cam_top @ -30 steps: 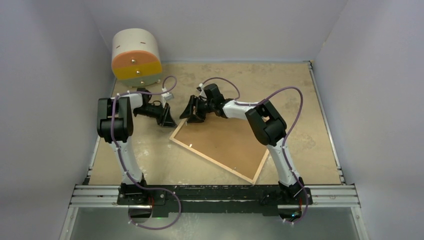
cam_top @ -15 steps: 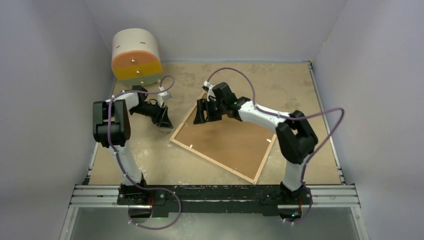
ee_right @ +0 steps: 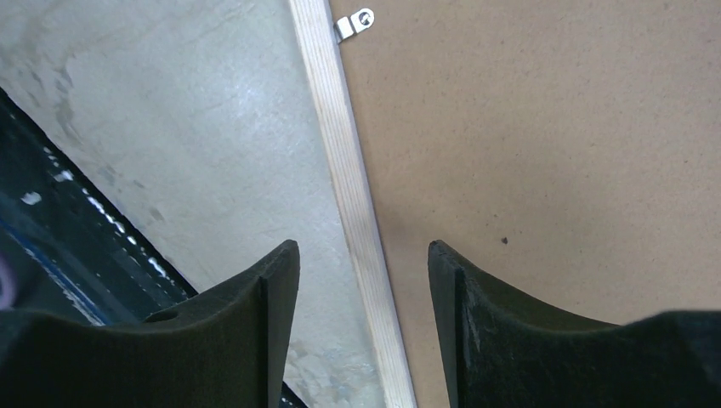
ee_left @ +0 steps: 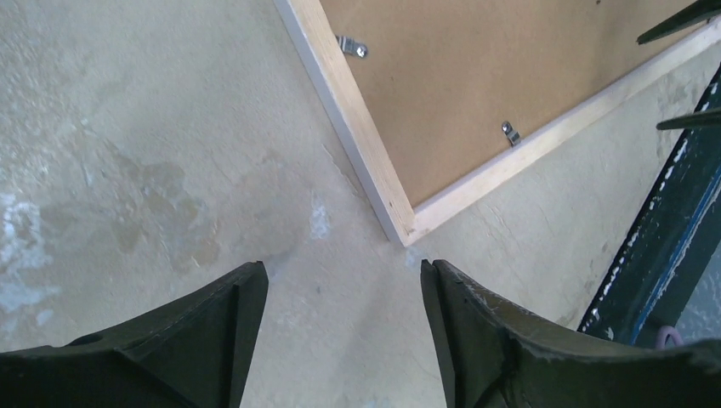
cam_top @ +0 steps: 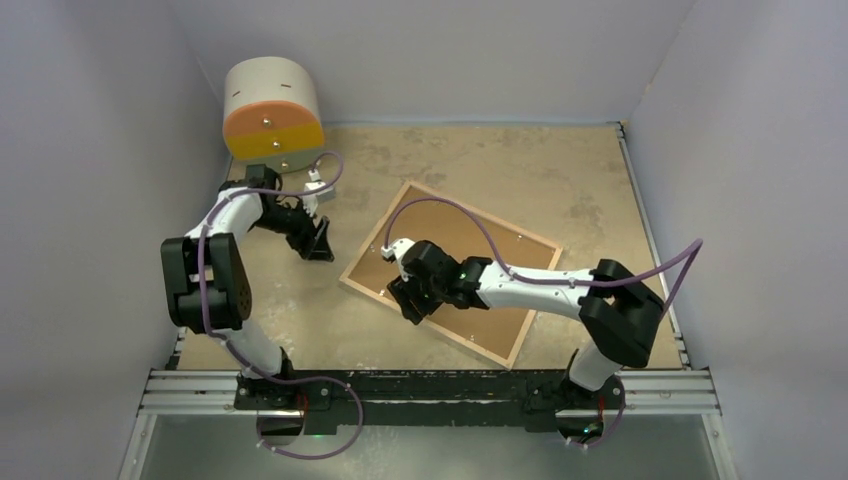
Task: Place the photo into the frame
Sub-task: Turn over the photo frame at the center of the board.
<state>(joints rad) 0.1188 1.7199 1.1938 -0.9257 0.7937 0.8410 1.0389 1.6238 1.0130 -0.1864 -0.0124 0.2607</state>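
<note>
The frame (cam_top: 481,212) lies face down on the table (cam_top: 600,170), askew, its long axis running from far left to near right; it has not shifted since the earlier view. Its wooden rim encloses a brown board (cam_top: 500,255), with metal clips (ee_right: 354,23) at the rim. The photo is not seen; whether it lies under the board cannot be told. The right gripper (cam_top: 408,300) has moved from the far left corner to the near long edge, jaws apart astride the rim, holding nothing. The left gripper (cam_top: 318,240) has drawn back leftward, jaws wider, empty, beside a frame corner. The drawer unit (cam_top: 272,120) is closed, contents hidden
</note>
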